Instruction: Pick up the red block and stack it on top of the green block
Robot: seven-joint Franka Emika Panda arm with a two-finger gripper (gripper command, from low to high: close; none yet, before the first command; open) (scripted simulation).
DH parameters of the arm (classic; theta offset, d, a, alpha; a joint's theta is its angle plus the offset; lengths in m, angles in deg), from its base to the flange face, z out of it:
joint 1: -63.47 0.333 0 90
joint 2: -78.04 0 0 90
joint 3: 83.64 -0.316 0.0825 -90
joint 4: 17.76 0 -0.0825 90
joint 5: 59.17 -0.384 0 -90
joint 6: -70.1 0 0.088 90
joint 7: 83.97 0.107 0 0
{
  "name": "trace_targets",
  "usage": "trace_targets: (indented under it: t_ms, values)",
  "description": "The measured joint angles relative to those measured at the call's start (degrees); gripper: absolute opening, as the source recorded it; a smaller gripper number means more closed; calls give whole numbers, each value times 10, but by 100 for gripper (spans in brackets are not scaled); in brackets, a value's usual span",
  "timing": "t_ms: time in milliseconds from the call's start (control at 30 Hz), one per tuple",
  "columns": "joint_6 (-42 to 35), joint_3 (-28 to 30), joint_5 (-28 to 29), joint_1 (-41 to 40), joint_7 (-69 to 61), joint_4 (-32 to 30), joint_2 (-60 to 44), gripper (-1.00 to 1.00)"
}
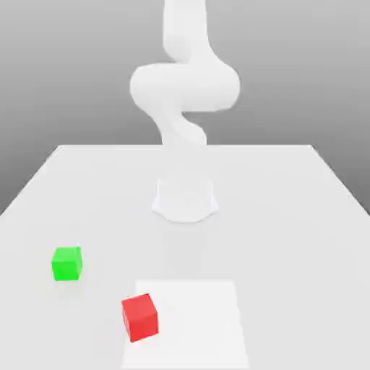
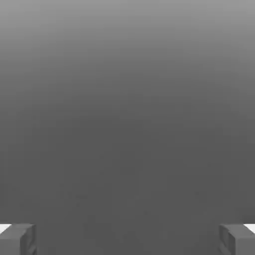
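Observation:
The red block [image 1: 139, 316] rests on the white table [image 1: 289, 217] near its front edge, at the left border of a paler square patch [image 1: 195, 325]. The green block [image 1: 67, 263] sits by itself further back and toward the exterior view's left, about a hand's width from the red one. In the hand view my gripper [image 2: 127, 239] is open: its two grey fingertips [image 2: 17, 239] stand far apart with nothing between them, against a plain grey background. Neither block is touched.
The white arm [image 1: 184, 87] rises from its round base [image 1: 186, 200] at the table's middle and bends upward past the top of the exterior view.

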Motion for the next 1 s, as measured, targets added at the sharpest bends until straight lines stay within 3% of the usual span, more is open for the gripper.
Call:
trace_targets:
  t_ms: [433, 700, 900, 933, 1000]
  values:
    - [133, -61, 30, -120, 314, -103, -274, 0]
    - [215, -53, 24, -149, 486, -165, -439, 0]
    - [310, -30, 45, -133, 531, -160, -562, 0]
    - [324, -25, 50, -129, 535, -158, -578, -100]
    - [324, -25, 50, -129, 535, -158, -578, -100]
